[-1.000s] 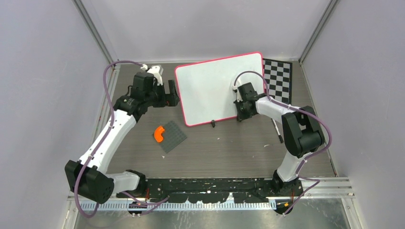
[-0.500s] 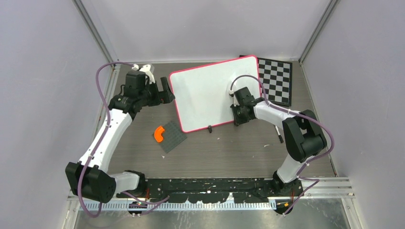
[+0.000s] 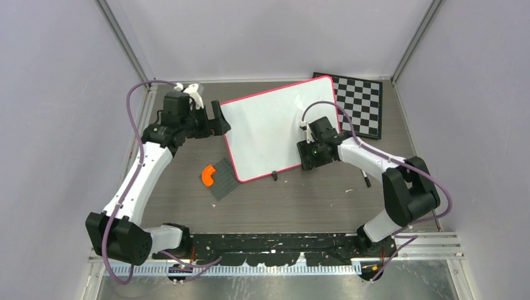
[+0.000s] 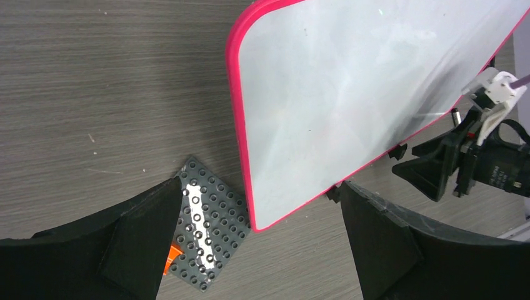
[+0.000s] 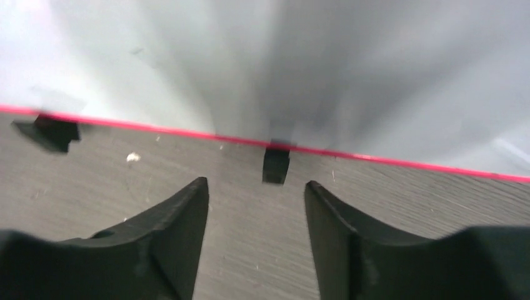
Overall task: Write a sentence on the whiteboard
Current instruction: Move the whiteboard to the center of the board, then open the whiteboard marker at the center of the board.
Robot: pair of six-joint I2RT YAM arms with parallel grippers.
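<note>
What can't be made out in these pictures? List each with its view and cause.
- Whiteboard: top view, the right arm covers a patch of its right side.
- Orange piece: left wrist view, mostly behind a finger of the left gripper.
- Thin dark stick by the right arm: top view, too small to identify.
- Chessboard: top view, left corner hidden by the whiteboard.

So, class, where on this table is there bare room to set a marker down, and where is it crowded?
Free: the wide strip of table between the whiteboard and the base rail, right of the studded plate. Crowded: the far side, with whiteboard, chessboard, left gripper and right gripper.
</note>
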